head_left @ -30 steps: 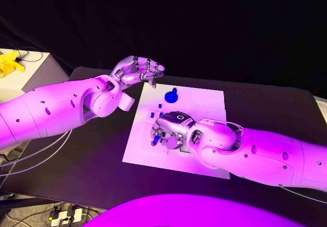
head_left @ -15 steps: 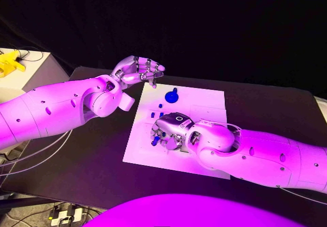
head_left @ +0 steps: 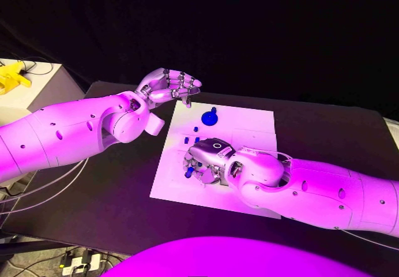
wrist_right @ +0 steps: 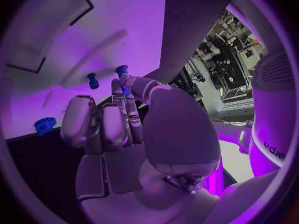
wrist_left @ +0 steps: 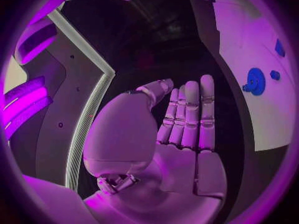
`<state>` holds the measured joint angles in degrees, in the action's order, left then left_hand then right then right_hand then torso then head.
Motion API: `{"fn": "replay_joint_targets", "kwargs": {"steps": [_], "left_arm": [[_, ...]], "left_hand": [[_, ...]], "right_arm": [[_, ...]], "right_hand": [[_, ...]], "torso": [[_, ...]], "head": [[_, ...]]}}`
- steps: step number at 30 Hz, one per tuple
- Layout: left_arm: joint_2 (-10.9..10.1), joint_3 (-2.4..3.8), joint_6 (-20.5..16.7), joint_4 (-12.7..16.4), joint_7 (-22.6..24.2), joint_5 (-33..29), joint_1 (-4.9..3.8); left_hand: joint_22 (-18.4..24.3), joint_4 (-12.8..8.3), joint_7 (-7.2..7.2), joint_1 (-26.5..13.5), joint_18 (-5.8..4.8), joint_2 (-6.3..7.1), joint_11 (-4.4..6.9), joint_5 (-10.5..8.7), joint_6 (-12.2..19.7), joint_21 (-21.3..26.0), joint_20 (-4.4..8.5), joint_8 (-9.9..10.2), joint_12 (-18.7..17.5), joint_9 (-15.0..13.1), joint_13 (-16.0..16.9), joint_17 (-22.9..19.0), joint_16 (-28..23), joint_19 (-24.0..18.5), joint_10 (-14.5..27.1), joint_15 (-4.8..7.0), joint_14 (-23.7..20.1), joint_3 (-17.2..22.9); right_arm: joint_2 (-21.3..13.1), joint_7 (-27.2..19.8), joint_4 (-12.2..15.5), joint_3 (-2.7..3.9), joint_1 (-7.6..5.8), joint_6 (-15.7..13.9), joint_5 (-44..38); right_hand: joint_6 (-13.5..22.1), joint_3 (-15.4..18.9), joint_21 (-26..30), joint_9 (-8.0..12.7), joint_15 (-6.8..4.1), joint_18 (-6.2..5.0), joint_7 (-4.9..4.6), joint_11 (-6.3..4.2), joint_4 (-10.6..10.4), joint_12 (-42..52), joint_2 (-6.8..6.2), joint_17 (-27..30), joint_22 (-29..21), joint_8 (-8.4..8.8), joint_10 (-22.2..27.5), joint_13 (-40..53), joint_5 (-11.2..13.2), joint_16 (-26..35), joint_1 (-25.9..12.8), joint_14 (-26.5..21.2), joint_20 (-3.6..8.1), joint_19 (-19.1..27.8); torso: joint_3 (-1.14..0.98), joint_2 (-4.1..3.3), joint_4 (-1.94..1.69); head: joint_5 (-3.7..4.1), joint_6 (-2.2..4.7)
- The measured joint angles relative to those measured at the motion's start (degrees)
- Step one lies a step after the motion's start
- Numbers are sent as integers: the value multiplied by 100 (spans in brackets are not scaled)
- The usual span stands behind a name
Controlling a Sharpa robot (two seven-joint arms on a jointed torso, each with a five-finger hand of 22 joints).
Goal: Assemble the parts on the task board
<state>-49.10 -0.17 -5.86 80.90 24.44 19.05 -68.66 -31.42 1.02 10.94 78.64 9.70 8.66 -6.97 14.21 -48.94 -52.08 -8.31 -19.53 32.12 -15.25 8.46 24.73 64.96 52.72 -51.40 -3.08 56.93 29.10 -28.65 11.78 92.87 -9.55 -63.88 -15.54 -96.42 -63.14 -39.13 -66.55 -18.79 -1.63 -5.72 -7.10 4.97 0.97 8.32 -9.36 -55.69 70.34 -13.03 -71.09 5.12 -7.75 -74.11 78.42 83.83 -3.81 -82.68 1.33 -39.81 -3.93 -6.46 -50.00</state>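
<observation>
We take the task board (head_left: 241, 124) as our landmark: a white plate lying flat in the middle of the black tabletop (head_left: 100, 202).

Our right hand (head_left: 210, 161) sits over the near half of the task board, palm down. In the right wrist view its fingers (wrist_right: 118, 119) lie close together and reach down to a small blue peg (wrist_right: 121, 70); the peg's top shows just past the fingertips, and thumb and finger seem to pinch it, though the contact itself is partly hidden. From the head view we see that same blue piece (head_left: 190, 171) at the hand's outer edge, low against the board.

A second small blue peg (wrist_right: 92, 80) stands on the board just beside the first one, apart from the fingers.

Toward the far end of the board lies a round blue part (head_left: 210, 118), flat on the white surface and well apart from the right hand. In the left wrist view it shows as a blue disc (wrist_left: 254, 81).

Our left hand (head_left: 170, 86) hovers off the far left corner of the board, above the tabletop. Its fingers (wrist_left: 190, 114) are straight and side by side, palm bare, holding nothing.
</observation>
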Motion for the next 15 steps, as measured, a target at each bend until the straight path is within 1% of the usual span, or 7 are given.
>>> {"fn": "replay_joint_targets", "kwargs": {"steps": [2, 3, 5, 7, 9, 10, 15], "left_arm": [[0, 0, 1, 0, -1, 0, 0], [0, 0, 1, 0, -2, 0, 0], [0, 0, 1, 0, -2, 0, 0], [0, 0, 1, 1, -2, 0, 0], [0, 0, 1, 3, -3, 0, 0], [0, 0, 1, 3, -3, 0, 0], [-1, 0, 1, 6, -3, 0, 0]], "left_hand": [[0, 0, 0, 0, 0, 0, 0, 0, 0, 0, 0, 0, 0, 0, 0, 0, 0, 0, 0, 0, 0, 0], [0, 0, 0, 0, 0, 0, 0, 0, 0, 0, 0, 0, 0, 0, 0, 0, 0, 0, 0, 0, 0, 0], [0, 0, 0, 0, 0, 0, 0, 0, 0, 0, 0, 0, 0, 0, 0, 0, 0, 0, 0, 0, 0, 0], [0, -5, 0, 0, 0, 0, 0, 0, 0, 0, 0, 0, 0, 0, -1, 0, 0, 0, 0, 0, 0, -5], [0, -16, 0, 0, 0, 0, 0, 0, 0, 0, 0, 0, 0, 0, -5, 0, 0, 0, 0, 0, 0, -16], [0, -16, 0, 0, 0, 0, 0, 0, 0, 0, 0, 0, 0, -1, -5, 0, 0, 0, 0, 0, 0, -16], [0, -16, 0, 0, 0, 0, 0, 0, 0, 0, 0, 0, 0, -1, -5, 0, 0, 0, 0, 0, 0, -16]], "right_arm": [[13, -15, -20, -4, 0, 2, 1], [19, -27, -32, -6, 0, 3, 8], [21, -55, -49, -8, 0, 4, 33], [28, -97, -64, -12, 0, 4, 74], [37, -149, -82, -18, 2, 3, 127], [39, -170, -84, -21, 4, 3, 148], [31, -257, -101, -26, 7, -18, 247]], "right_hand": [[130, 31, 109, -49, 48, 0, -90, -52, 32, -96, -95, 72, -71, 30, -1, 1, -168, 56, -106, -36, -57, 58], [222, 53, 145, -127, 73, -1, -116, -63, 47, -154, -97, 90, -90, 63, 10, -11, -227, 66, -192, -54, -81, 82], [439, 146, 276, -165, 119, -1, -198, -43, 21, -249, -133, 140, -186, 172, 128, -41, -282, 79, -351, -94, -129, 151], [714, 259, 678, -110, 217, 0, -273, 66, -3, -373, -220, 403, -485, 338, 424, -113, -217, 226, -523, -177, -181, 348], [894, 372, 940, -61, 278, -18, -317, 112, -15, -439, -306, 599, -678, 444, 653, -165, -190, 326, -606, -277, -236, 468], [972, 446, 1113, -35, 296, -108, -336, 151, -14, -439, -353, 735, -805, 494, 784, -155, -190, 394, -604, -353, -265, 548], [1089, 662, 1585, -4, 348, -137, -388, 217, 6, -367, -402, 1064, -1144, 582, 1128, -129, -190, 539, -563, -558, -333, 746]], "torso": [[-1, 0, 0], [-1, 0, 0], [-1, 0, 0], [-1, 0, 1], [-1, 0, 3], [-1, 0, 3], [-1, 0, 3]], "head": [[0, 0], [0, 0], [0, 0], [0, 0], [6, 0], [8, 0], [14, 0]]}}
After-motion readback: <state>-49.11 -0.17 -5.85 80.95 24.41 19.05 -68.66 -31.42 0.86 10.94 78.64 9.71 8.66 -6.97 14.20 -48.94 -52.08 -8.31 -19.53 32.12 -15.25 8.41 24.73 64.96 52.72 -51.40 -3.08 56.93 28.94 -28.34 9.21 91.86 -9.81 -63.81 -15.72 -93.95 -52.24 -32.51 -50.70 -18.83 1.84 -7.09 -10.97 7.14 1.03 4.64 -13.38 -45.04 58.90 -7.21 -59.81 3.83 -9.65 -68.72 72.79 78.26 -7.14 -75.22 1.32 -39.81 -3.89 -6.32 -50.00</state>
